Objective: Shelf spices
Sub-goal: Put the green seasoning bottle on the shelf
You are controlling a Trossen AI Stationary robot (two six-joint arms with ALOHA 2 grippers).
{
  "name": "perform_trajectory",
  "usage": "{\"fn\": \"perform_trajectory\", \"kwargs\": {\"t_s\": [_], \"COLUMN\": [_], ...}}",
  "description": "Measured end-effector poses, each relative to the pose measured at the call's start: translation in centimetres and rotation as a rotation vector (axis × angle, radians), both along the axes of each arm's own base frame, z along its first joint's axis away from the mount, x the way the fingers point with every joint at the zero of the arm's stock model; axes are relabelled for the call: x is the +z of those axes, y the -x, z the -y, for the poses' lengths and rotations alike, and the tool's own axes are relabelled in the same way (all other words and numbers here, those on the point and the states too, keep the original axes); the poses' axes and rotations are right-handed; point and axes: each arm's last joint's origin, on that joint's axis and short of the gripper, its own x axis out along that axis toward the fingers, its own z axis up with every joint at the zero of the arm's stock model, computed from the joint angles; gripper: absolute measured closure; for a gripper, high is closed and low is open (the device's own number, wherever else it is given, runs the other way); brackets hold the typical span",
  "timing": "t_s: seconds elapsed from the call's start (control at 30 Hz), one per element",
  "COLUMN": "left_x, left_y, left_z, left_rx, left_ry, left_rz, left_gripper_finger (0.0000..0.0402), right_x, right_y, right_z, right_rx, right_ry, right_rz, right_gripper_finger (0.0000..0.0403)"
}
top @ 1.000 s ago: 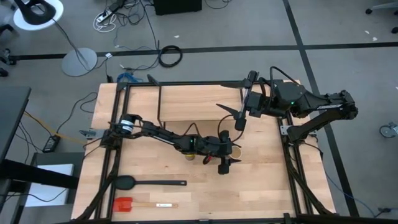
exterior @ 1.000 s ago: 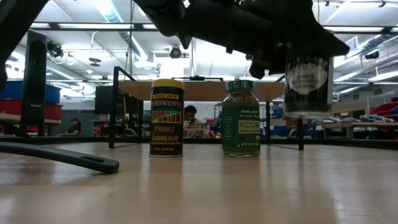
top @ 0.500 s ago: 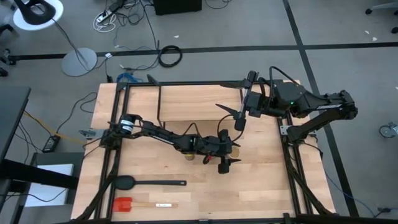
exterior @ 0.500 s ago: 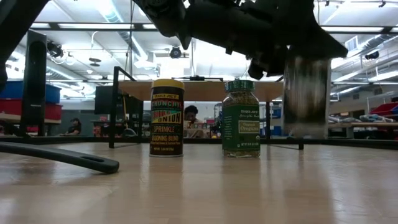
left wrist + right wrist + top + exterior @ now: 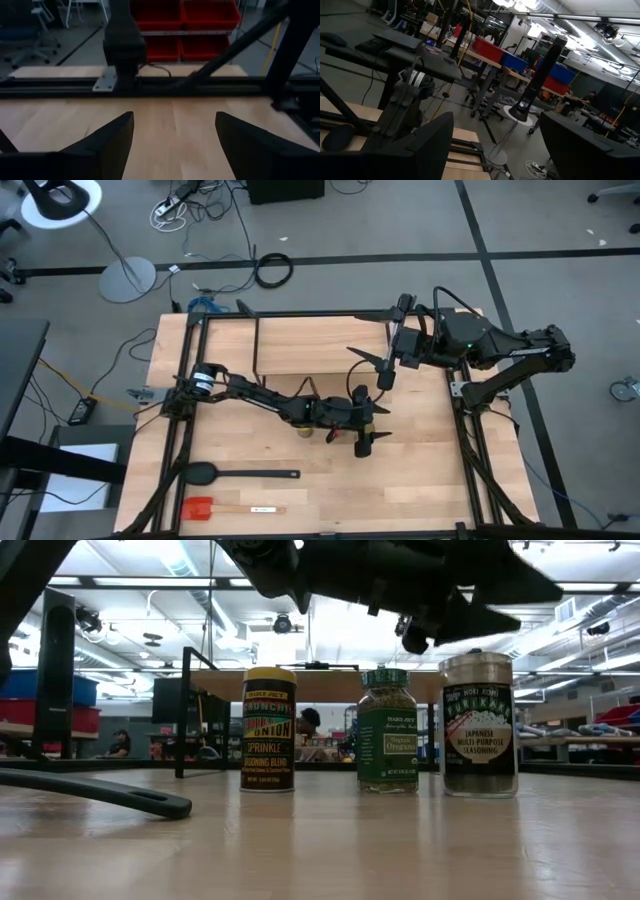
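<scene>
Three spice jars stand upright on their bases on the table in the low view: the yellow-lidded jar (image 5: pixel 268 730), the green-lidded jar (image 5: pixel 388 730) and the tan-topped jar (image 5: pixel 479 725). My left gripper (image 5: pixel 368 427) is open and empty. It hovers just above the tan-topped jar and also shows in the low view (image 5: pixel 470 615); its wrist view (image 5: pixel 172 145) shows only bare table between the fingers. In the high view the left arm mostly hides the jars. The shelf (image 5: pixel 320 345) stands at the far side. My right gripper (image 5: pixel 378 368) is open and empty over the shelf's right front edge.
A black spoon (image 5: pixel 240 474) and a red spatula (image 5: pixel 215 508) lie near the table's front left; the spoon's handle shows in the low view (image 5: pixel 100 795). Black frame rails run along the table's edges. Bare tabletop lies right of the jars.
My left gripper has let go of the tan-topped jar. The jar hung lifted in it, has dropped straight down and now stands upright on the table, right of the green-lidded jar in the low view. The gripper has stayed at about the same height above it.
</scene>
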Motion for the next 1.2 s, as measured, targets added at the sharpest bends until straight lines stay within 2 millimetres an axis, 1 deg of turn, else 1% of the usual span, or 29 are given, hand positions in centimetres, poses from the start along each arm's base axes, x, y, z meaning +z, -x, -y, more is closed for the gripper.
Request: {"fn": "perform_trajectory", "kwargs": {"t_s": [0.07,0.1,0.17,0.27,0.4,0.53,0.6,0.67,0.73,0.8,0.93,1.0,1.07,1.13,1.2], "left_x": [0.8,1.6,3.8,7.6,12.4,16.6,18.0,18.9,19.3,19.4,18.3,17.1,15.7,14.0,12.3], "left_y": [0.2,0.4,1.1,2.9,6.3,10.4,12.4,14.7,16.9,19.2,23.4,25.2,26.6,27.6,28.0], "left_z": [0.0,-0.1,-0.3,-0.7,-1.6,-2.4,-2.6,-2.8,-2.9,-3.1,-3.6,-3.8,-4.1,-4.3,-4.4], "left_rx": [0.0,0.0,0.005,0.05,0.134,0.174,0.201,0.231,0.265,0.303,0.36,0.377,0.385,0.388,0.391], "left_ry": [0.002,-0.001,-0.017,-0.09,-0.209,-0.253,-0.267,-0.281,-0.293,-0.298,-0.275,-0.244,-0.208,-0.168,-0.126], "left_rz": [0.015,0.023,0.051,0.054,-0.002,-0.001,0.026,0.047,0.064,0.074,0.106,0.12,0.127,0.123,0.117], "left_gripper_finger": [0.0118,0.0117,0.0117,0.0117,0.0117,0.0117,0.0116,0.0116,0.0117,0.0117,0.0117,0.0117,0.0117,0.0117,0.0118], "right_x": [0.0,0.0,0.0,0.1,0.2,0.3,0.3,0.2,0.1,-0.1,-0.8,-1.5,-2.4,-3.8,-5.5], "right_y": [0.0,0.1,0.1,0.3,0.5,0.8,0.9,1.0,1.0,1.0,0.6,0.0,-1.2,-2.6,-4.3], "right_z": [-0.2,-0.4,-0.8,-1.6,-2.6,-3.5,-3.8,-4.1,-4.3,-4.3,-4.3,-4.3,-4.3,-4.3,-4.4], "right_rx": [0.007,0.013,0.029,0.059,0.096,0.13,0.144,0.155,0.164,0.169,0.168,0.161,0.147,0.13,0.118], "right_ry": [0.013,0.021,0.053,0.092,0.13,0.148,0.154,0.156,0.159,0.15,0.095,0.072,0.053,0.054,0.071], "right_rz": [-0.004,-0.005,-0.012,-0.012,-0.005,-0.003,-0.004,-0.009,-0.022,-0.04,-0.088,-0.128,-0.166,-0.228,-0.31], "right_gripper_finger": [0.011,0.011,0.011,0.011,0.011,0.011,0.011,0.011,0.011,0.011,0.011,0.011,0.011,0.011,0.011]}}
